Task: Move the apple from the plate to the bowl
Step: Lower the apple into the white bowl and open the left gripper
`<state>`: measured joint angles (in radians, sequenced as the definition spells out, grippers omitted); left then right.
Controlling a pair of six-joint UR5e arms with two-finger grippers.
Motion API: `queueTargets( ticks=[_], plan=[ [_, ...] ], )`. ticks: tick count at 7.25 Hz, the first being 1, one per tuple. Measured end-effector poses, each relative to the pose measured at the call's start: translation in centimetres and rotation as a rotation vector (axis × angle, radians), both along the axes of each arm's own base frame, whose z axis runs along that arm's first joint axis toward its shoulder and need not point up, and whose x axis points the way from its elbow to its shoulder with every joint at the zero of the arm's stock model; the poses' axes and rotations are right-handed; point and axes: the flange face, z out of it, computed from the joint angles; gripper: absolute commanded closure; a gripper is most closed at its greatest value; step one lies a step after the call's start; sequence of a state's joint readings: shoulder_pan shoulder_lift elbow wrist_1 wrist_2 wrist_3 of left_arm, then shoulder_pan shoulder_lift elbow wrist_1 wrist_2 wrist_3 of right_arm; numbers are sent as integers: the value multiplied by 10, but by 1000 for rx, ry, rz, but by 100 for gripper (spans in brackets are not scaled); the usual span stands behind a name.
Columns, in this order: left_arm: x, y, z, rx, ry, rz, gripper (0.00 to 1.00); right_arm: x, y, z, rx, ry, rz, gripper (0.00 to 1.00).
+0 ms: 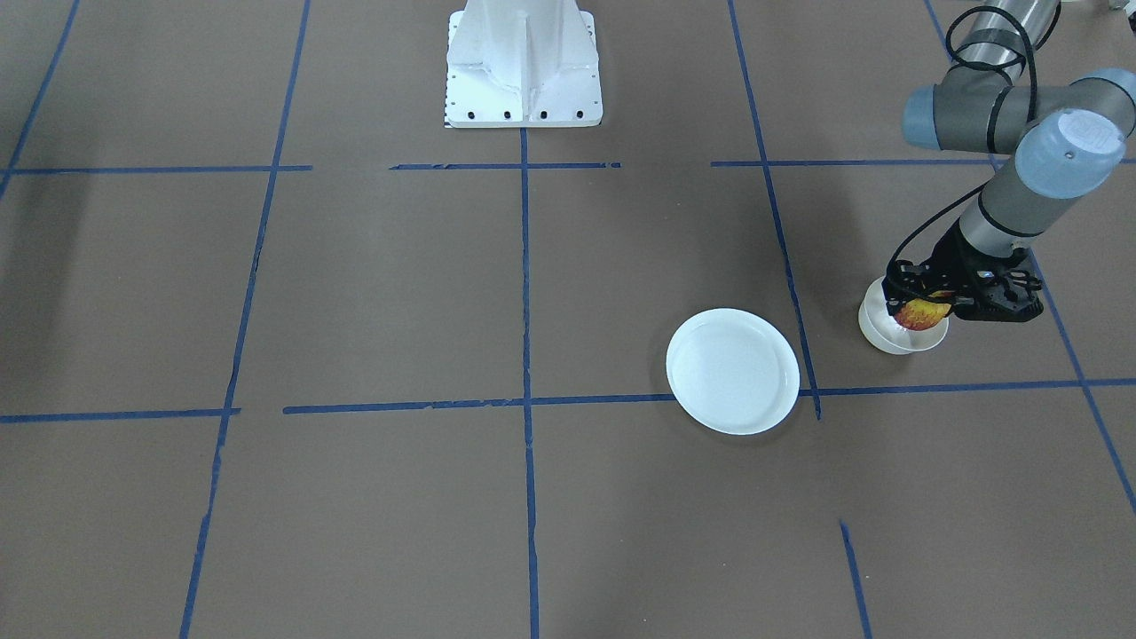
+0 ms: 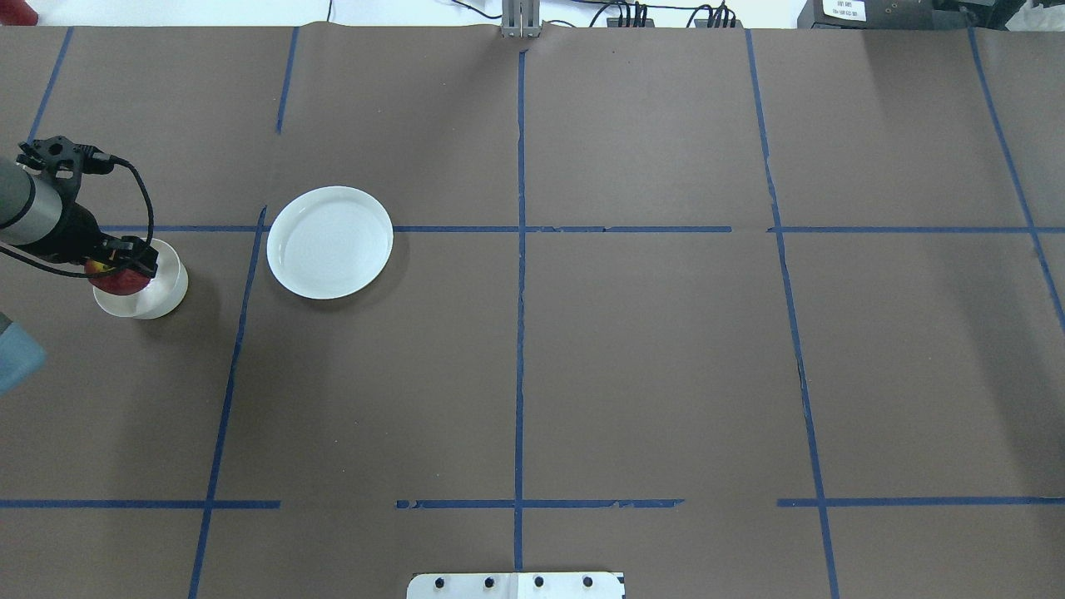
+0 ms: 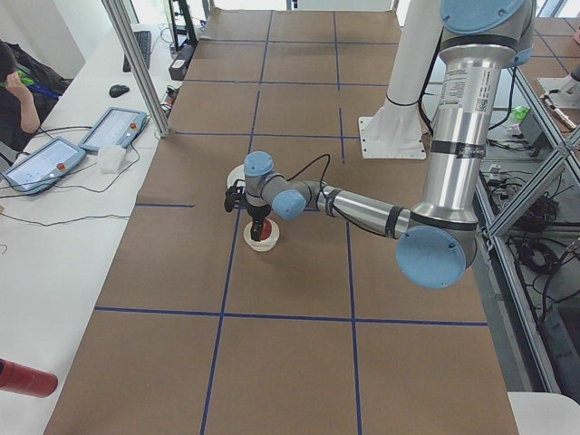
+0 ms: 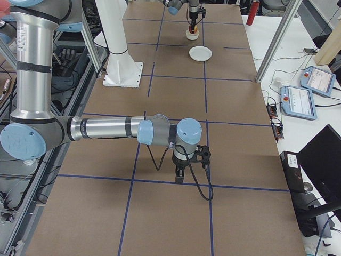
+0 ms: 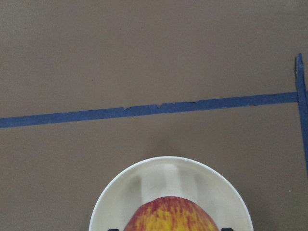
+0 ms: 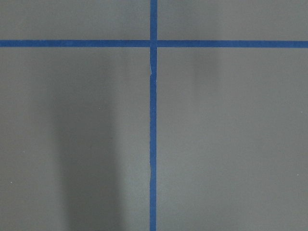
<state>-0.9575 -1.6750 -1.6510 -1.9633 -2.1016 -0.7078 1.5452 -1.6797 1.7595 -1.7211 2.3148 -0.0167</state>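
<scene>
Left tool: the left tool (image 1: 925,306) hangs straight over the bowl (image 1: 887,335), its two fingers set wide apart against opposite sides of the apple, the wrist pointing down.
Apple: the apple (image 5: 171,216), red with yellow streaks, sits in that grip over the bowl's mouth, low at rim height; whether it touches the bowl's inside cannot be told.
Bowl: small, deep and off-white, it stands upright on the brown worktop (image 1: 355,293).
Plate: the plate (image 1: 733,371) lies flat near the bowl but clear of it, with a blue tape line (image 1: 781,240) between the two.
Right tool: the right tool (image 4: 180,176) points down at the worktop well apart from the bowl; it stands fully open.
</scene>
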Motion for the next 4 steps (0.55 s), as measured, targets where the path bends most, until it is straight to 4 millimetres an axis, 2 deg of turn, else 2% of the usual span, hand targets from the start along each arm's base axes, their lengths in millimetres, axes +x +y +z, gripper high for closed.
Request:
queueTargets(
  ticks=[2, 4],
  plan=[
    [-6, -3, 5, 8, -3, 1, 0, 0, 0, 0, 0, 0, 0, 0],
    [-23, -13, 1, 12, 6, -29, 0, 0, 0, -1, 1, 0, 0, 0]
  ],
)
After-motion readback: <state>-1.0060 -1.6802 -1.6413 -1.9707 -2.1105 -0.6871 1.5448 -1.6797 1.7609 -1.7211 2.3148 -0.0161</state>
